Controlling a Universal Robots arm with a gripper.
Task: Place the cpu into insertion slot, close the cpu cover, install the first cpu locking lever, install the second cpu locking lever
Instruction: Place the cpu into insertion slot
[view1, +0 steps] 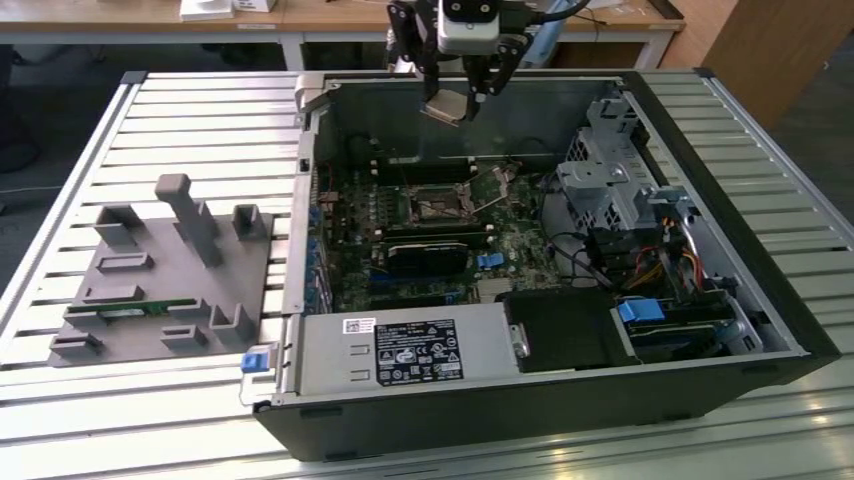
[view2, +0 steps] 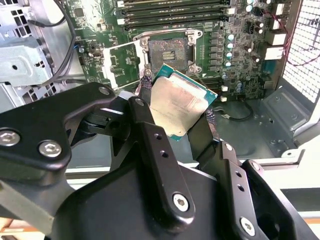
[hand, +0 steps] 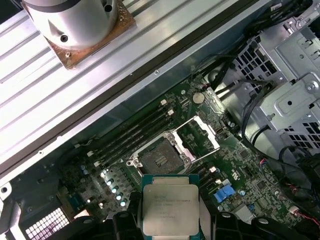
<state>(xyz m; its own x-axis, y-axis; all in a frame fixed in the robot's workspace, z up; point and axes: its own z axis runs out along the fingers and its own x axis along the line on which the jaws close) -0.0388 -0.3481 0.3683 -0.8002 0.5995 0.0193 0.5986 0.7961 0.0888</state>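
My gripper (view1: 454, 100) hangs above the back of the open computer case, shut on the cpu (view1: 447, 108), a small square chip with a dull silver top. In the second wrist view the cpu (view2: 180, 107) (hand: 170, 210) sits tilted between the two black fingers (view2: 145, 125), well above the motherboard. The insertion slot (view1: 434, 207) (view2: 167, 52) (hand: 160, 160) lies bare below it. The cpu cover (view2: 122, 62) (hand: 200, 135), a silvery frame, stands swung open beside the slot.
A drive cage (view1: 614, 190) and cables (view1: 654, 265) fill the case on the exterior view's right. The power supply (view1: 400, 350) sits at the front. Memory slots (view2: 170, 10) run next to the socket. A grey fixture (view1: 160, 270) lies on the slatted table at that view's left.
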